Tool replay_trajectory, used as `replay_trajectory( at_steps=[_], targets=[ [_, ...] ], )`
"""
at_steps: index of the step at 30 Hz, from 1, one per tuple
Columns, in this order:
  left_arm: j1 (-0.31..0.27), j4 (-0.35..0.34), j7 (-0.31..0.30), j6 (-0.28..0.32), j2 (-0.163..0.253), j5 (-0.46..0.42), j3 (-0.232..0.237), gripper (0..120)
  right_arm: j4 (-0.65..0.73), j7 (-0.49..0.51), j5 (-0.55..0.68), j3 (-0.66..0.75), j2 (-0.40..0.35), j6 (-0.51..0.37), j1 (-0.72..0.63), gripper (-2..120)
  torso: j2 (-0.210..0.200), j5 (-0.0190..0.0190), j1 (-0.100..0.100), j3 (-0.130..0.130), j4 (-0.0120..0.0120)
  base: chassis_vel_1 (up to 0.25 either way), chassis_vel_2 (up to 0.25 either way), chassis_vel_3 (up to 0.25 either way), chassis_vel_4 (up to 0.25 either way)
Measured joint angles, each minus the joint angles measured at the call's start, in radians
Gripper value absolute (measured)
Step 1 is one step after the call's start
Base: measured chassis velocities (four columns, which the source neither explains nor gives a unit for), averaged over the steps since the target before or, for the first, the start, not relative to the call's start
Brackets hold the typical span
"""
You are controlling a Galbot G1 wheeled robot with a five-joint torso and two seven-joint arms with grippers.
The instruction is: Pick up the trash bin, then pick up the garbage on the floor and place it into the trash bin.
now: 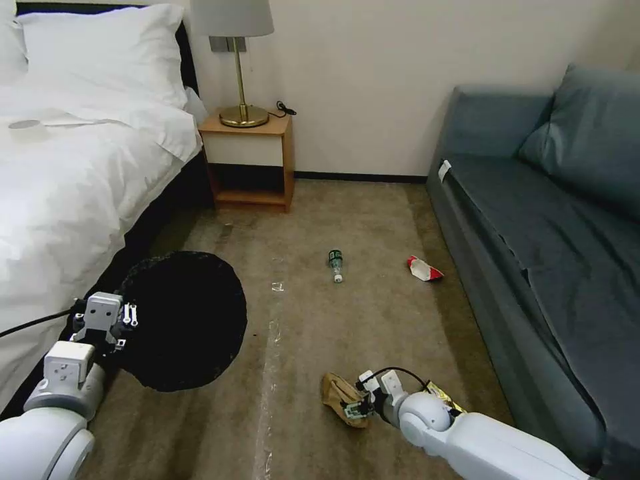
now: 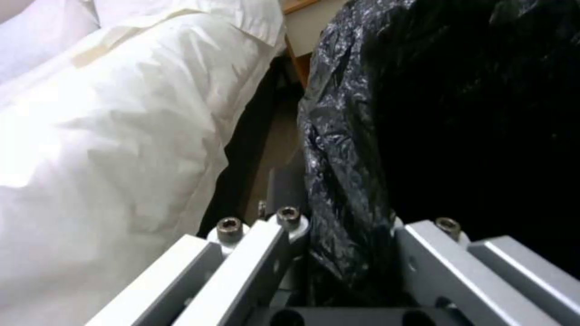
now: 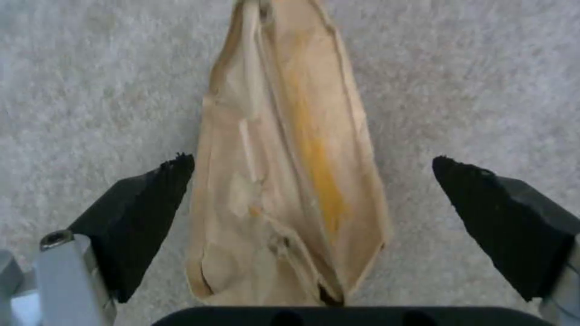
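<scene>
Pincer, R point(image 3: 314, 190), wide open astride brown paper bag point(image 3: 290, 172) on carpet.

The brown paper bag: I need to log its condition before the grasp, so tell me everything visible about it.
The crumpled brown paper bag lies flat on the beige carpet, creased and flattened, with a yellowish stain along its length and small tears. It tapers toward its far end. The right end effector straddles it, black fingers open on either side, not yet pinching it.
</scene>
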Motion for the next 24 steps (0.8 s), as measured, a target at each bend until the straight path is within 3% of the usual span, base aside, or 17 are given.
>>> replay_trajectory(
  at_steps=[13,24],
  targets=[
    [0.021,-0.015,0.003,-0.017,-0.012,0.003,-0.004,4,-0.091,-0.056,-0.049,0.002,0.054,0.035,-0.021,99,0.000,0.0000,0.000,0.000,0.0000,0.000,0.000,0.000,0.000],
    [0.060,-0.027,0.010,-0.034,-0.013,0.003,-0.023,4,-0.202,-0.122,-0.083,0.007,0.110,0.075,-0.024,59,0.000,-0.0012,0.000,0.000,-0.0008,0.000,0.000,0.000,0.000]
  ],
)
